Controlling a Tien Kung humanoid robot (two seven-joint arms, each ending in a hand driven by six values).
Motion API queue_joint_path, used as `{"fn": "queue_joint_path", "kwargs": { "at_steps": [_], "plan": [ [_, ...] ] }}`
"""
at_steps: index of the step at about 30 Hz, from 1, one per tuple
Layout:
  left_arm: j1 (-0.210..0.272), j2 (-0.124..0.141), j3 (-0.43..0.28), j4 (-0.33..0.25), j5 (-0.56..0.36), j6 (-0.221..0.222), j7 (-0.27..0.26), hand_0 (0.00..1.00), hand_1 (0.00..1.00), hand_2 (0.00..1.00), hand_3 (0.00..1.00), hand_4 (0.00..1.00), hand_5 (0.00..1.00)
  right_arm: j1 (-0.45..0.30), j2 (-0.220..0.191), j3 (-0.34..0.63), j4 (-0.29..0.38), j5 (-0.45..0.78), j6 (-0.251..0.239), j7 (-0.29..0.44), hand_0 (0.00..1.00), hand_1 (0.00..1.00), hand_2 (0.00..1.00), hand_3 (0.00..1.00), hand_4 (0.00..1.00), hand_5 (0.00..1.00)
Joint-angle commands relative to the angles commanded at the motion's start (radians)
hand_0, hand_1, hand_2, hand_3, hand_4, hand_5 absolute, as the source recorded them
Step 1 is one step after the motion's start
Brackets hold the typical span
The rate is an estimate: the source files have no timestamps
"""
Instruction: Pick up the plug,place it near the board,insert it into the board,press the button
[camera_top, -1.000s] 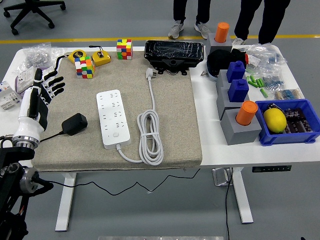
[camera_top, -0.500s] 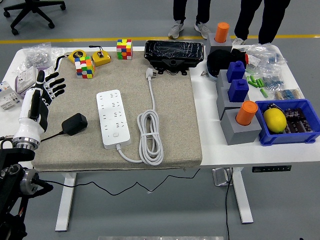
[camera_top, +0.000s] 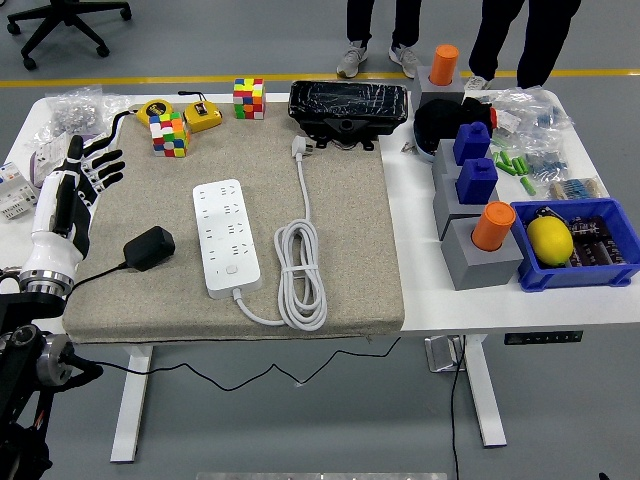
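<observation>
One left hand (camera_top: 78, 180), fingers spread and empty, has stayed nearly still, clear of the black plug (camera_top: 148, 247), so grasping has not begun.

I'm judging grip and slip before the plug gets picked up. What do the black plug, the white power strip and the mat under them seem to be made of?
Black plug: looks like matte hard plastic, with a dull sheen and rounded edges.
White power strip: apparently smooth, glossy moulded plastic with crisp socket holes.
Mat: probably felt or woven fabric, beige with a speckled, fuzzy surface.
</observation>
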Motion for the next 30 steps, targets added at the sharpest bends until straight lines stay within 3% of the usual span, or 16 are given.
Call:
{"fn": "queue_joint_path", "kwargs": {
  "at_steps": [30],
  "plan": [
    [-0.002, -0.004, -0.008, -0.006, 0.025, 0.011, -0.006, 0.738, 0.729, 0.728, 0.742, 0.969, 0.910, 0.004, 0.003, 0.007, 0.000, -0.002, -0.002, 0.002, 0.802, 0.718, 0.713, 0.763, 0.998, 0.998]
  ]
}}
